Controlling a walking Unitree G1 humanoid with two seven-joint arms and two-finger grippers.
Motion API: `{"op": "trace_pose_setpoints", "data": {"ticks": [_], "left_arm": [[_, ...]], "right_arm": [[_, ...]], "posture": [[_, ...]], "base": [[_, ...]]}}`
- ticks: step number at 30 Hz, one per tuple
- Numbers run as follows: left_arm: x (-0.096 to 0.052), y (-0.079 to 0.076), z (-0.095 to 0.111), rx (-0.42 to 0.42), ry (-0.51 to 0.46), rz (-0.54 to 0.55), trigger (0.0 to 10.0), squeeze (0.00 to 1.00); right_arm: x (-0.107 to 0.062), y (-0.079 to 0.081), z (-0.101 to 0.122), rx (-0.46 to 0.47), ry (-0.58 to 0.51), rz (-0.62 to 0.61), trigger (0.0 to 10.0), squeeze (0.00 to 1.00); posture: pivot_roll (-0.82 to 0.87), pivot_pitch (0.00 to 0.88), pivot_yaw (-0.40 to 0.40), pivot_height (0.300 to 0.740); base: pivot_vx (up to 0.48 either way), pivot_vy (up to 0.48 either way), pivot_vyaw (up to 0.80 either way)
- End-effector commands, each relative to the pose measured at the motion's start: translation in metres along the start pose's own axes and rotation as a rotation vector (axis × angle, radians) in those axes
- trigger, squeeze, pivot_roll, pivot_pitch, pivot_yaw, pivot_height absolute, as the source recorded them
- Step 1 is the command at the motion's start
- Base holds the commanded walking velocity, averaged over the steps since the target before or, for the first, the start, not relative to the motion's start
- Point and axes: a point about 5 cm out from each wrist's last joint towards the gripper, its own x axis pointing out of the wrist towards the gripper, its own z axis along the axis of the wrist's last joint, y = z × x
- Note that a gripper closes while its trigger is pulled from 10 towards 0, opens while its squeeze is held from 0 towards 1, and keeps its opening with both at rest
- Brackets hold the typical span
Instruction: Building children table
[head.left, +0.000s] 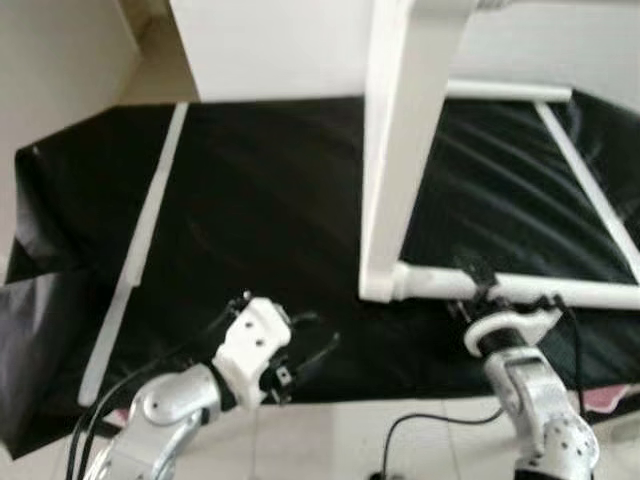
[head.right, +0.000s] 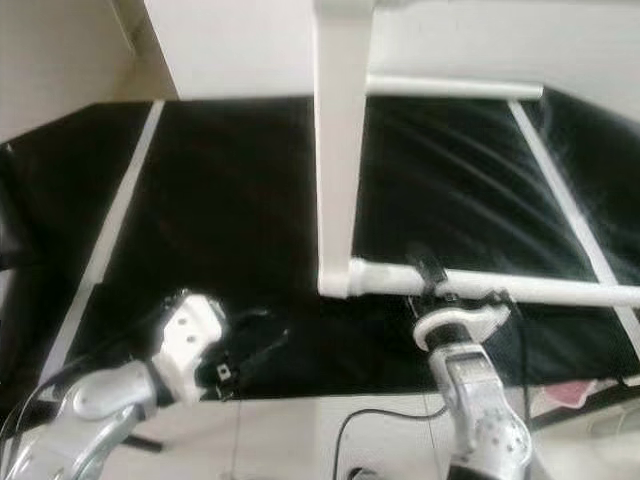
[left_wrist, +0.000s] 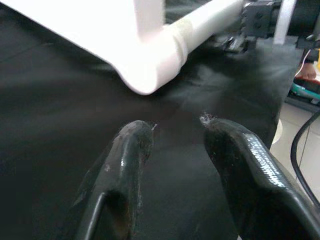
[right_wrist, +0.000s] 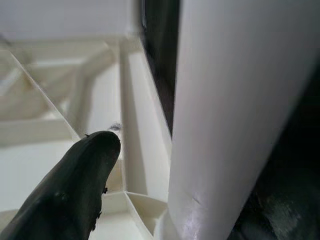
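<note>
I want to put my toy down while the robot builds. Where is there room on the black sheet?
The widest bare patch of black sheet lies between the loose white strip on the robot's left and the upright white leg. It is crowded where the right gripper grips the white tube, and the left gripper hovers open nearby.

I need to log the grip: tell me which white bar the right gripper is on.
The right gripper is on the near horizontal round bar joined to the upright leg, not the loose strip lying left.
</note>
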Motion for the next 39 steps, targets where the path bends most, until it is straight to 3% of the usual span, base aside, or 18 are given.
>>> {"op": "trace_pose_setpoints", "data": {"ticks": [1,4,11,13,14,15,18,20,22,26,28,31,35,39], "left_arm": [[-0.002,0.001,-0.003,-0.015,0.019,-0.028,10.0,0.0],[-0.003,0.005,-0.002,-0.003,0.024,-0.046,10.0,0.0],[-0.004,0.01,-0.001,0.001,0.033,-0.066,10.0,0.0],[-0.006,0.012,-0.001,0.003,0.041,-0.077,10.0,0.0],[-0.006,0.015,-0.001,0.005,0.042,-0.073,10.0,0.0],[-0.004,0.018,0.0,0.005,0.034,-0.067,10.0,0.0],[-0.002,0.018,0.002,0.011,0.024,-0.067,10.0,0.0],[-0.001,0.018,0.003,0.012,0.02,-0.066,10.0,0.0],[-0.003,0.019,0.004,0.014,0.022,-0.057,10.0,0.0],[-0.003,0.022,0.006,0.007,0.01,-0.034,10.0,0.0],[-0.002,0.026,0.008,-0.003,-0.012,0.008,10.0,0.0],[0.002,0.029,0.016,-0.031,-0.067,0.054,10.0,0.0],[0.009,0.038,0.026,-0.082,-0.151,0.12,10.0,0.0],[0.021,0.037,0.03,-0.097,-0.18,0.145,10.0,0.0]], "right_arm": [[-0.094,-0.067,-0.024,0.111,-0.002,-0.293,10.0,0.0],[-0.11,-0.07,-0.02,0.097,-0.02,-0.3,10.0,0.0],[-0.126,-0.072,-0.022,0.078,-0.021,-0.299,10.0,0.0],[-0.138,-0.073,-0.018,0.038,-0.061,-0.249,10.0,0.0],[-0.142,-0.061,-0.01,-0.035,-0.095,-0.135,10.0,0.0],[-0.136,-0.042,0.001,-0.119,-0.134,0.004,10.0,0.0],[-0.118,-0.017,0.013,-0.206,-0.173,0.126,10.0,0.0],[-0.08,0.026,0.017,-0.308,-0.208,0.299,10.0,0.0],[-0.047,0.047,0.014,-0.342,-0.258,0.371,10.0,0.0],[-0.032,0.054,0.011,-0.4,-0.244,0.397,10.0,0.0],[-0.02,0.058,0.013,-0.511,-0.266,0.331,10.0,0.0],[-0.011,0.06,0.012,-0.552,-0.279,0.28,10.0,0.0],[-0.002,0.056,0.003,-0.804,-0.251,0.162,10.0,0.0],[0.003,0.054,-0.009,-0.96,-0.277,0.094,10.0,0.0]], "posture": [[-0.12,0.182,0.085,0.74],[-0.13,0.191,0.108,0.74],[-0.15,0.211,0.148,0.74],[-0.15,0.214,0.16,0.74],[-0.15,0.215,0.164,0.74],[-0.15,0.216,0.173,0.74],[-0.14,0.216,0.177,0.74],[-0.12,0.218,0.19,0.74],[-0.11,0.214,0.188,0.74],[-0.1,0.205,0.175,0.74],[-0.09,0.198,0.153,0.74],[-0.11,0.194,0.116,0.74],[-0.14,0.205,0.123,0.74],[-0.16,0.204,0.12,0.74]], "base": [[0.0,0.0,0.0],[0.0,0.0,0.0],[0.0,0.0,0.0],[0.0,0.0,0.0],[0.0,0.0,0.0],[0.0,0.0,0.0],[0.0,0.0,0.0],[0.0,0.0,0.0],[0.0,0.0,0.0],[0.0,0.0,0.0],[0.0,0.0,0.0],[0.0,0.0,0.0],[0.0,0.0,0.0],[0.0,0.0,0.0]]}}
